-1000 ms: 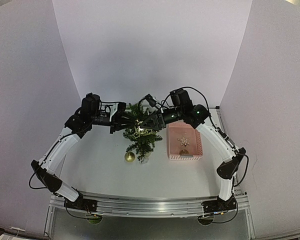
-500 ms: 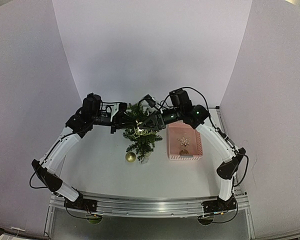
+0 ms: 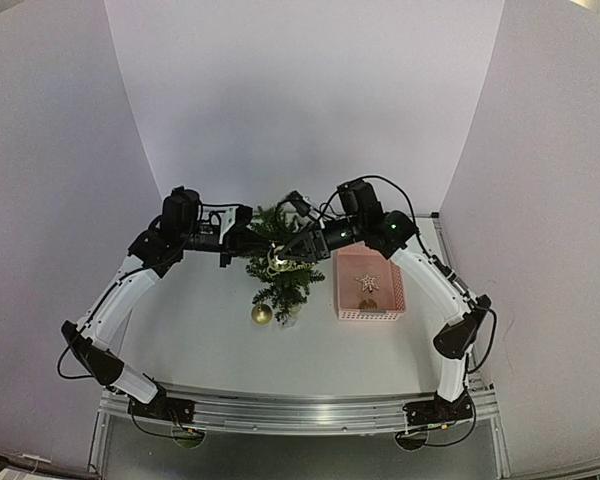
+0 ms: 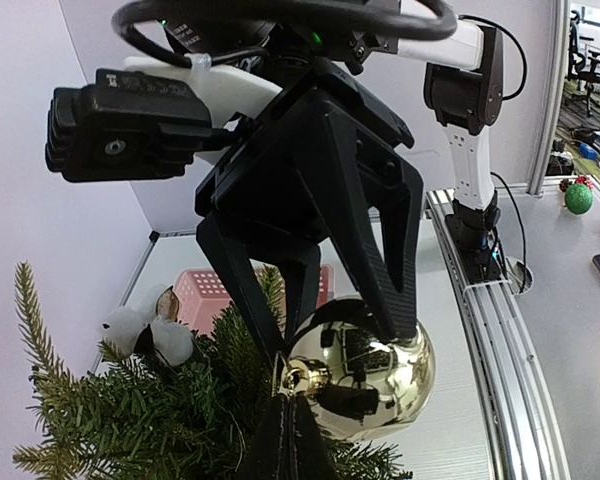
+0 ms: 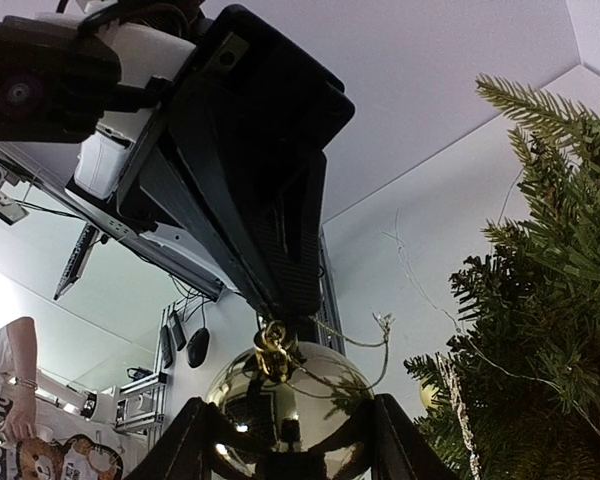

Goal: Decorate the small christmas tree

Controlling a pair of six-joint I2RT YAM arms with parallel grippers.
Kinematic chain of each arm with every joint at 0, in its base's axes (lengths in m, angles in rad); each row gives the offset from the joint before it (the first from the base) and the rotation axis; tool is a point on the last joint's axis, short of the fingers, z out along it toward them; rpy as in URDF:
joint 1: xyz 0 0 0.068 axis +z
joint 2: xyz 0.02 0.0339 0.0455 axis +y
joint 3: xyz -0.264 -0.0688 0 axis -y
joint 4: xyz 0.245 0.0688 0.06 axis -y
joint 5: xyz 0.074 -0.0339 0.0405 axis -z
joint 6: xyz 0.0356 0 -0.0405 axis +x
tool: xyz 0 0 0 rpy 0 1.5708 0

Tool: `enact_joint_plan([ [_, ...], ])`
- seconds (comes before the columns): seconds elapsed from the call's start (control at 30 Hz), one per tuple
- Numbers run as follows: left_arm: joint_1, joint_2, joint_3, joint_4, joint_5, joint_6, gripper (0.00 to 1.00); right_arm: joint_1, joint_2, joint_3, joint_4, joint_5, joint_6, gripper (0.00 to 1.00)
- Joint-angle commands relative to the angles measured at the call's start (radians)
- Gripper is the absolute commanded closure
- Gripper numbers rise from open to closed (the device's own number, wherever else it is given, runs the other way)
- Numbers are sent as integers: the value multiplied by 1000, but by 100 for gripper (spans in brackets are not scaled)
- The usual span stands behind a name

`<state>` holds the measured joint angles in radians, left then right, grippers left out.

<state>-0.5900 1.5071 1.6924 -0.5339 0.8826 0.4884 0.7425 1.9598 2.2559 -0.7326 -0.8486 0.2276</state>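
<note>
Black-and-white arms arch inward from the near corners of the counter point(image 3: 190, 340), elbows out. Their wrists meet level at the small christmas tree point(image 3: 285, 285), which stands upright near the middle of the counter, toward its far edge. The left gripper point(image 5: 280, 316) reaches in from the tree's left, its jaws pressed together right at the gold cap of the held bauble point(image 4: 365, 370); whether the thin hanging thread is caught between them I cannot tell. The right gripper point(image 4: 340, 338) comes from the tree's right, jaws partly spread and pinching that bauble across its sides, up against the branches.

Lettering shows on a printed shirt point(image 5: 5, 445) at the lower left of the right wrist view, cut off and not readable.

Counted: two arms and one tree. Two gold balls, the held bauble and a bauble point(image 3: 262, 314) hanging from the tree's lower branches on its near-left. One pink basket point(image 3: 370, 315) just beside the tree toward the right edge, with one star ornament point(image 3: 367, 282) in it. Two white puffs point(image 4: 150, 335) on the tree.
</note>
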Motion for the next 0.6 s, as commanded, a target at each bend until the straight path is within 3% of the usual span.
enact_joint_plan([
  [0.0, 1, -52, 11, 19, -17, 34, 100, 6, -60, -17, 21, -2, -26, 64],
  [0.33, 15, -66, 22, -15, -27, 58, 100, 7, -66, -20, 23, 2, -20, 64],
  [0.4, 17, -68, 33, -12, -38, 77, 100, 7, -64, -17, 22, 2, -20, 60],
  [0.57, 23, -68, 76, -37, -59, 140, 100, 7, -59, -2, 24, 14, -14, 38],
])
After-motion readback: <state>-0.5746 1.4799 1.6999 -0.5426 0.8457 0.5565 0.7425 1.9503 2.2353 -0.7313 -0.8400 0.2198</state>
